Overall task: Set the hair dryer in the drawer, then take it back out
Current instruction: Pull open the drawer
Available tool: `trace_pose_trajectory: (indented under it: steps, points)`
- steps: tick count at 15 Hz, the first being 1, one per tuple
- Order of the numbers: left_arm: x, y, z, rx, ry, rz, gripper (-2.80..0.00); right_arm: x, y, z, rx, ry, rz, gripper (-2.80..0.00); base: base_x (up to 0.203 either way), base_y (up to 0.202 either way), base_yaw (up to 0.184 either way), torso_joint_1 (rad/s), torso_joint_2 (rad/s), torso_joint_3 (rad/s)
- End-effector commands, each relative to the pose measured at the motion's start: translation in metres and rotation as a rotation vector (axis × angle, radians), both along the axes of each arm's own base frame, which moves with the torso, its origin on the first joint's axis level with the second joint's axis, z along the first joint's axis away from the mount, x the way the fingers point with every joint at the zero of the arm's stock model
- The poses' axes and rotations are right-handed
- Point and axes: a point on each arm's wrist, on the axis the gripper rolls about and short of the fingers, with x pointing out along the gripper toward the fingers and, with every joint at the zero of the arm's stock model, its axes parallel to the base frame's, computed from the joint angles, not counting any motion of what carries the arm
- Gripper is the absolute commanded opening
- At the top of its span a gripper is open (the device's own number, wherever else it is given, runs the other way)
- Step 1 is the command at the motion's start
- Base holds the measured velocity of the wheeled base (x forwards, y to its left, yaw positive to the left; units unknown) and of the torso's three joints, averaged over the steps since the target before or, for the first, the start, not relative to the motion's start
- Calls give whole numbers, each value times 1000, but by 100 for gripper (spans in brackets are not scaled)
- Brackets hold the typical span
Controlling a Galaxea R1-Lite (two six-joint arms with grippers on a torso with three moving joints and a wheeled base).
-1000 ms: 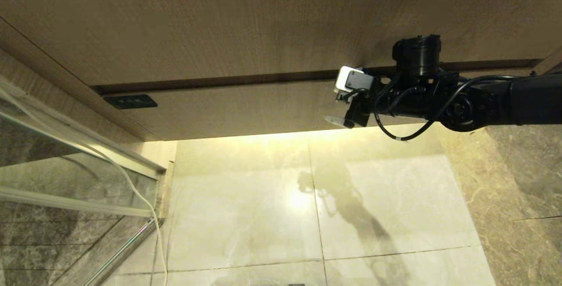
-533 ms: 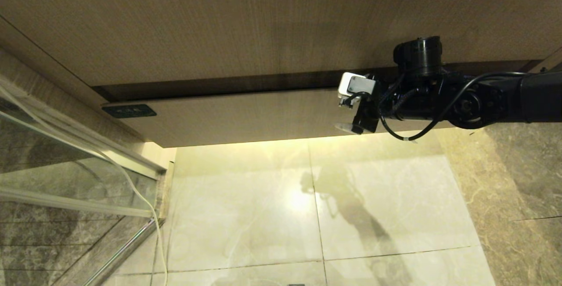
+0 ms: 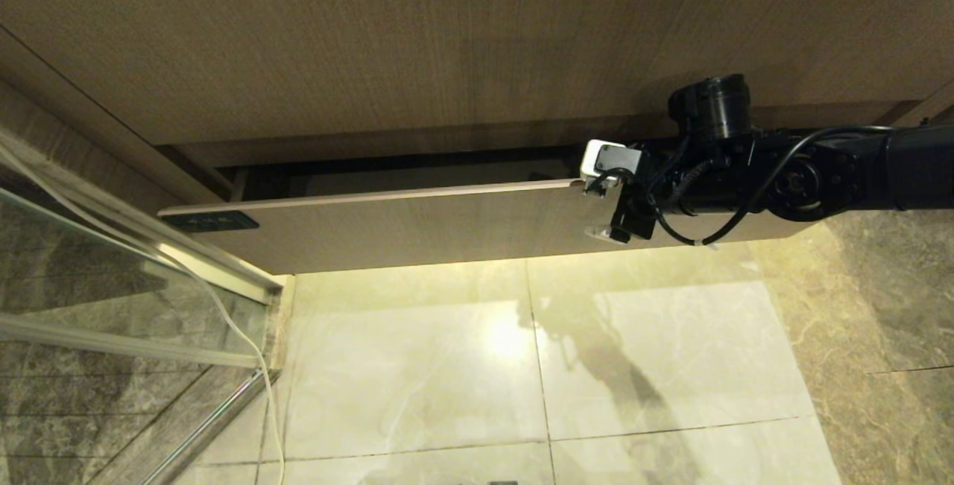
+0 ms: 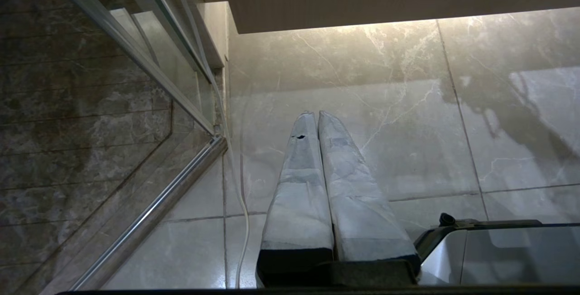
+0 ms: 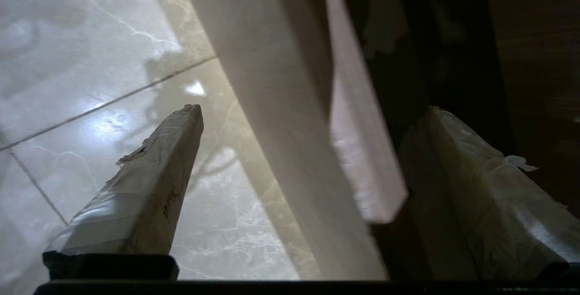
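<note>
R pincer (image 3: 605, 209) is straddling the top edge of the drawer (image 3: 417, 228) front, fingers (image 5: 154, 186) spread wide, one in front of the panel and one behind, inside the gap; not clamped on it, just hooked. Drawer is sitting partly open, dark slot showing betw its front and the taller wood panel (image 3: 447, 38) above. Hair dryer isn't showing in any view, so can't say where it is.

Step in hand, by my read: pulling drawer out. To do it well: keep the rear finger seated behind the front, pull straight out square to the front, no twisting, since grip pt is off-centre toward the drawer's right end and it could rack. L pincer (image 4: 317, 118) is hanging over the floor (image 3: 522, 366) below the drawer, fingers together, idle.
</note>
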Motion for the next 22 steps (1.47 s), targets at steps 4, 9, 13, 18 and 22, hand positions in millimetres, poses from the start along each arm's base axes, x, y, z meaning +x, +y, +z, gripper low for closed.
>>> trace_pose_trajectory:
  steps: [4, 9, 13, 18, 22]
  points:
    - [0, 0, 0, 0, 1, 1, -280, -26, -10, -10, -69, 188, -45, 0, 0, 0, 0, 0, 0, 0]
    - [0, 0, 0, 0, 1, 1, -280, -65, -24, -2, -80, 283, -52, 0, 0, 0, 0, 0, 0, 0]
    - [0, 0, 0, 0, 0, 1, -280, -96, -36, -3, -98, 311, -49, 0, 0, 0, 0, 0, 0, 0]
    - [0, 0, 0, 0, 1, 1, -280, -165, -62, 11, -91, 312, -60, 0, 0, 0, 0, 0, 0, 0]
    - [0, 0, 0, 0, 0, 1, -280, -229, -86, 9, -86, 298, -65, 0, 0, 0, 0, 0, 0, 0]
